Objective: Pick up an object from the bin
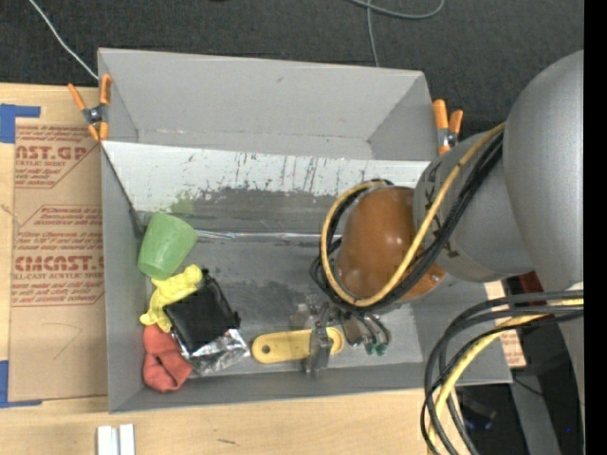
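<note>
Lengthwise, the yellow paddle (275, 348) lies left-right beneath the end effector (319, 344).

the bin (256, 102) is matt grey sheet metal, its back wall scratched and scuffed dark. the green cup (167, 245) looks like smooth, dull plastic. the black block (197, 316) is matt, with crinkled shiny foil (220, 354) beside it. the red lump (163, 360) looks soft and matt. the yellow tag (275, 348) is smooth plastic. the orange cover (375, 245) is glossy.
</note>
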Action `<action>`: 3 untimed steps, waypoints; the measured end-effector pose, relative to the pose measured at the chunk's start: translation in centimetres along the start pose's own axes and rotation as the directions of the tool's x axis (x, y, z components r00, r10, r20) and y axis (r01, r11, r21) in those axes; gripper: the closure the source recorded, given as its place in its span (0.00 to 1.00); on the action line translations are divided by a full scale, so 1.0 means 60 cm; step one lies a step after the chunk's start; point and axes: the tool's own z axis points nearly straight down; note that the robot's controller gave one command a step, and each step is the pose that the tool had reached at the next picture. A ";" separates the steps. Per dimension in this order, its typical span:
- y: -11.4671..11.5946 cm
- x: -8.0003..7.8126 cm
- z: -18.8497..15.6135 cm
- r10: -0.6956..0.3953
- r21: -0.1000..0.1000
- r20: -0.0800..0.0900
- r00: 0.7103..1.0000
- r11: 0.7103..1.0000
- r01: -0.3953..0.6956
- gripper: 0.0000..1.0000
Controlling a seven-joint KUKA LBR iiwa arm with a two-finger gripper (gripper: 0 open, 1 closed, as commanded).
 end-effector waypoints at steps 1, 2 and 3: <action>0.000 0.000 0.000 0.000 0.000 0.000 1.000 1.000 0.000 1.00; -0.008 -0.004 0.001 -0.001 0.000 0.000 1.000 1.000 0.001 1.00; -0.006 -0.017 0.000 -0.024 0.000 0.000 1.000 1.000 0.024 1.00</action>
